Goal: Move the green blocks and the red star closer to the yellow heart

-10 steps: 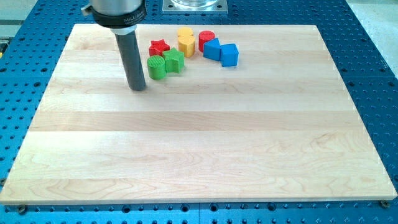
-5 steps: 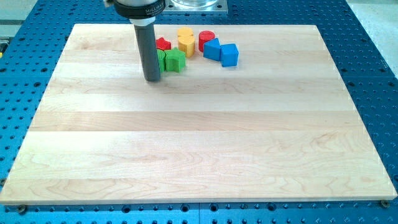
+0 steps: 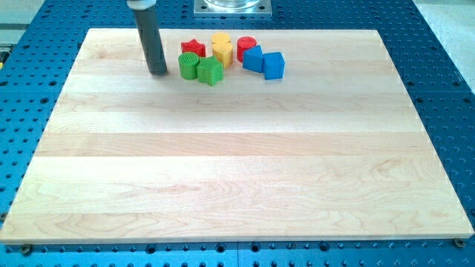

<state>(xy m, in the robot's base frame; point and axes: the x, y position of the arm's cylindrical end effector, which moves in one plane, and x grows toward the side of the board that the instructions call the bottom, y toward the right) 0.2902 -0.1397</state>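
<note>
Green cylinder (image 3: 188, 65) touching green star-like block (image 3: 210, 71), red star (image 3: 194, 49), yellow heart (image 3: 222, 52) beside

green blocks (image 3: 188, 65): 2 | red: 2 (one star (image 3: 194, 49)) | yellow: 2 | blue: 2

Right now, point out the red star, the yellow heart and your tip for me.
red star (image 3: 193, 48), camera view, on its top face.
yellow heart (image 3: 222, 51), camera view, on its top face.
my tip (image 3: 157, 73), camera view, at the rod's very end.
</note>
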